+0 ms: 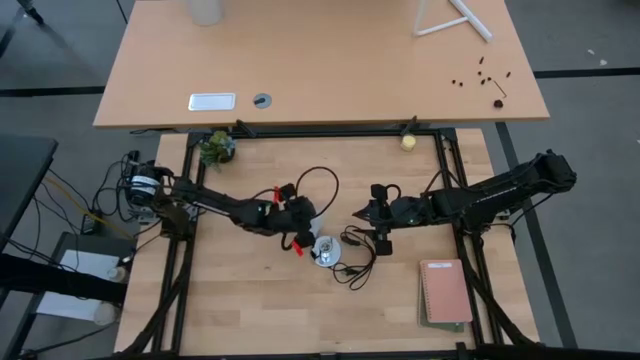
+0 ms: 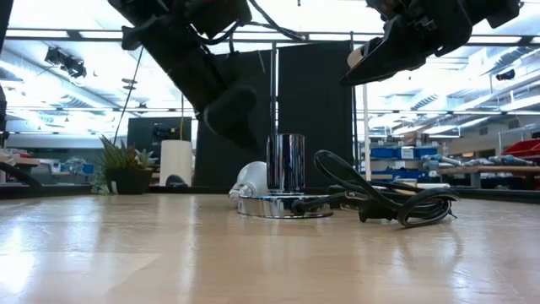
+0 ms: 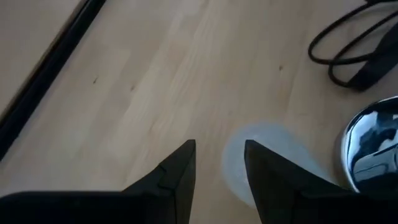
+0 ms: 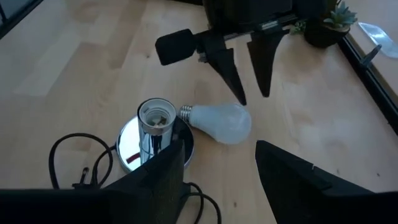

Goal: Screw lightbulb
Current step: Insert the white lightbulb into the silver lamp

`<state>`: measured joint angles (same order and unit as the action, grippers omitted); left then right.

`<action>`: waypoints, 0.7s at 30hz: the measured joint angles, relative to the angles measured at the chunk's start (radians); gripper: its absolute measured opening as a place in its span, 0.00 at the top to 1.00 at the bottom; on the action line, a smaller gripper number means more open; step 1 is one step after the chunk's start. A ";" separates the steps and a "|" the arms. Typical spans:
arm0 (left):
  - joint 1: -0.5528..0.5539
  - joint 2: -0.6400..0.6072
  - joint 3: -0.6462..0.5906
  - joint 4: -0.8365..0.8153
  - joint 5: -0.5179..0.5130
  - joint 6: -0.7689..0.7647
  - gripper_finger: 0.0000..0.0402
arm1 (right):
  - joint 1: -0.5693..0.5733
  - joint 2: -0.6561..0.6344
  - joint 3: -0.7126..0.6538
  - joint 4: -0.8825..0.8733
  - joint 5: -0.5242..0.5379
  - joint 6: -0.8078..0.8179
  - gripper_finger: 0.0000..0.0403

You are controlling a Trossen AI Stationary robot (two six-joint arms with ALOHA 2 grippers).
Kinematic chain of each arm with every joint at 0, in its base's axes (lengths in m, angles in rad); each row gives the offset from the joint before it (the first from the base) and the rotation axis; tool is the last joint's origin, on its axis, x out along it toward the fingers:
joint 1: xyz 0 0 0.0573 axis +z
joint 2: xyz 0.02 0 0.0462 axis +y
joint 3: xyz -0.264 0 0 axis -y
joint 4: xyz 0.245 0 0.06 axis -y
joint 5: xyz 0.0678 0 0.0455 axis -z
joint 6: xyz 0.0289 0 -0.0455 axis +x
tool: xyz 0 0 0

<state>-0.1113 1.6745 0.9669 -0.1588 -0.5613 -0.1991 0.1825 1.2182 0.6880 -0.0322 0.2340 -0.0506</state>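
bulb (image 4: 221, 122) lies on its side on the counter (image 1: 260, 310), screw base touching the chrome socket (image 4: 155, 127), which stands upright with its black cord (image 1: 352, 270) coiled to the right. left hand (image 4: 249, 84) hovers just above the bulb, fingers apart and holding nothing. right hand (image 1: 358, 236) is off to the right of the socket, raised, fingers also apart and empty.

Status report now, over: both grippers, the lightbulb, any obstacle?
Left gripper open above lightbulb. Right gripper open, empty. Lightbulb lying beside socket, not screwed. Nothing blocking.
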 joint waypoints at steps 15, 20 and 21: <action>-0.107 -0.012 0.158 -0.300 0.096 -0.382 0.65 | -0.002 0.000 0.000 -0.025 0.000 -0.006 0.49; -0.125 0.003 0.158 -0.360 0.096 -0.486 0.65 | -0.004 0.000 0.000 -0.014 0.000 -0.023 0.49; -0.125 0.005 0.158 -0.375 0.099 -0.508 0.65 | -0.004 0.000 0.000 -0.013 0.000 -0.024 0.49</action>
<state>-0.2367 1.6795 1.1247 -0.5334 -0.4622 -0.7068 0.1787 1.2182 0.6880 -0.0452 0.2337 -0.0746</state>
